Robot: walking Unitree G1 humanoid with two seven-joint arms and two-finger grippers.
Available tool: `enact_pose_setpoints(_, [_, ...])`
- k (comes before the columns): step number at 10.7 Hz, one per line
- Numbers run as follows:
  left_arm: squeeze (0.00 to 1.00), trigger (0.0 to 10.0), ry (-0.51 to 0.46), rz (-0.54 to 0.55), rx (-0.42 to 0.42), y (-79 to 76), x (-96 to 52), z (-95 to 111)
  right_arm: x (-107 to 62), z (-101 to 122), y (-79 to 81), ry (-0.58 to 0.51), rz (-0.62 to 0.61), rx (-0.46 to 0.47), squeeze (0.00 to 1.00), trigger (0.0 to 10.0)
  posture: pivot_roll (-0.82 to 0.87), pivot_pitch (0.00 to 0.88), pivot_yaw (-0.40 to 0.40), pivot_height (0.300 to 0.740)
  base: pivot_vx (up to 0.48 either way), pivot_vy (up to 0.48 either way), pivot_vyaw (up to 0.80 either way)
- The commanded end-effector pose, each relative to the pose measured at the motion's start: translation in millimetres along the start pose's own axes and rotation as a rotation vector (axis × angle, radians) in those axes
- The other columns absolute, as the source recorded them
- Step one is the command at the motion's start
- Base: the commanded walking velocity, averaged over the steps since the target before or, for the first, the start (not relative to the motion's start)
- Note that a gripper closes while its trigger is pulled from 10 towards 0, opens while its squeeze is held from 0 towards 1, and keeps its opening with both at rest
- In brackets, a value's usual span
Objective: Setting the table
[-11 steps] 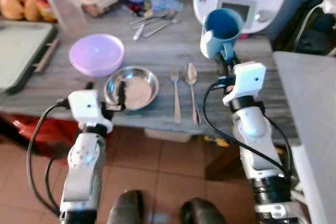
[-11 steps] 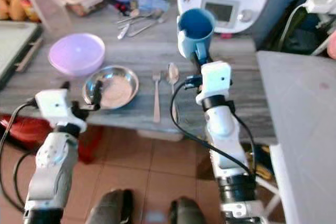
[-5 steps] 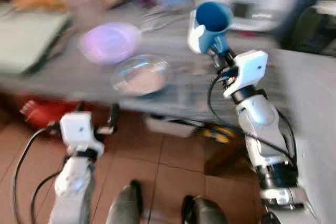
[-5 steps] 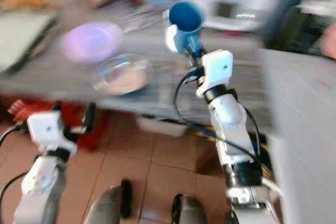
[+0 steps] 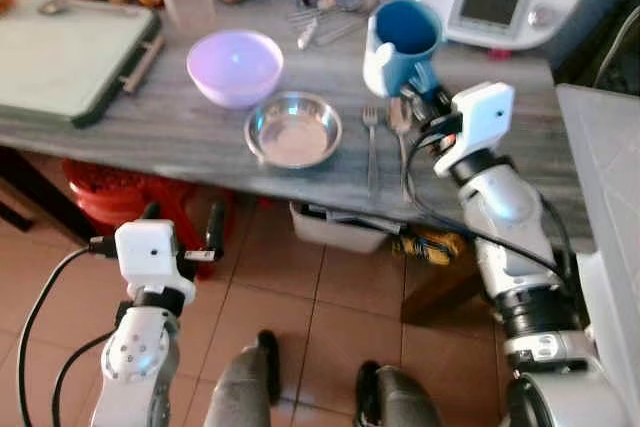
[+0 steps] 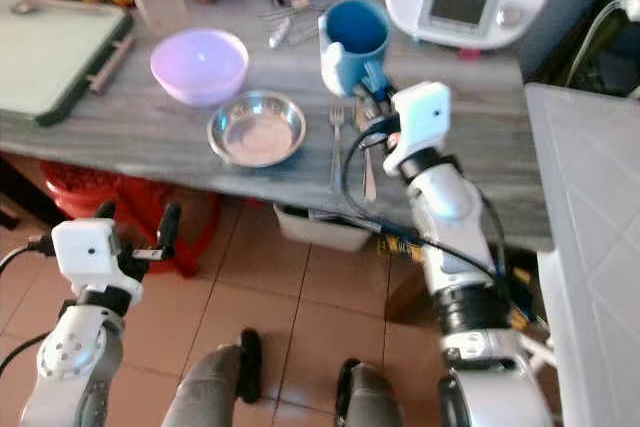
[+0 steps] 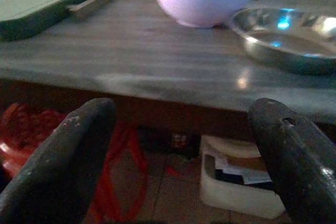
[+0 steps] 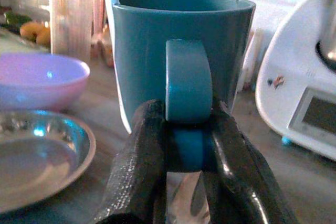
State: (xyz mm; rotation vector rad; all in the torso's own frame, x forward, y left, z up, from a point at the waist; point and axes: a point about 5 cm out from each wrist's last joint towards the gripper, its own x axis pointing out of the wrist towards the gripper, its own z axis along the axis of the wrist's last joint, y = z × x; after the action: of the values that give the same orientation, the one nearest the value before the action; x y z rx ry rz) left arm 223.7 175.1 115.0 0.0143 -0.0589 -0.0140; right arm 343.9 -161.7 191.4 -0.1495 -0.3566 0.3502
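Mug (image 5: 402, 45) clamped by its handle in my right gripper (image 8: 184, 145), above the fork (image 5: 371, 137). Left gripper (image 7: 178, 150) idle, fingers apart. Next: set mug down beside the cutlery.

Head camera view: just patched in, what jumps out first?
The right gripper holds a blue mug by its handle over the grey table, above the fork and spoon. Left of those sit a steel bowl and a lilac bowl.

Your left hand (image 5: 180, 232) has dropped from beside the steel bowl (image 5: 294, 130) to below the tabletop's (image 5: 200, 132) near edge, fingers apart. Your right hand (image 5: 428, 105) has carried the blue mug (image 5: 402, 44) lower, just above the spoon (image 6: 366, 152).
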Motion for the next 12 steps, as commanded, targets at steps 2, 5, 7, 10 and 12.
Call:
enact_pose_setpoints(2, [0.00,10.0,0.012,0.027,0.015,6.4,-3.0,2.7,9.7,6.0,-4.9,-0.037,-0.003,-0.014,0.00,10.0,0.06,0.286,-0.014,0.740,0.000,0.000,0.72])
enact_pose_setpoints(5, [0.00,10.0,0.015,0.020,0.021,4.3,-4.8,7.5,25.1,13.8,-4.1,-0.085,0.027,-0.083,0.00,10.0,0.08,0.316,0.004,0.740,0.000,0.000,0.00])
enact_pose_setpoints(7, [0.00,10.0,0.028,0.027,0.032,8.4,-7.6,9.4,28.7,14.2,-12.9,-0.094,-0.026,-0.100,0.00,10.0,0.10,0.327,0.013,0.740,0.000,0.000,0.00])
enact_pose_setpoints(10, [0.00,10.0,0.029,0.011,0.033,5.6,-7.2,12.4,34.6,18.8,-19.8,-0.109,-0.036,-0.132,0.00,10.0,0.10,0.334,0.024,0.740,0.000,0.000,0.00])
enact_pose_setpoints(12, [0.00,10.0,0.038,0.003,0.033,5.1,-9.0,13.0,41.0,23.1,-23.7,-0.121,-0.022,-0.128,0.00,10.0,0.11,0.340,0.028,0.740,0.000,0.000,0.00])
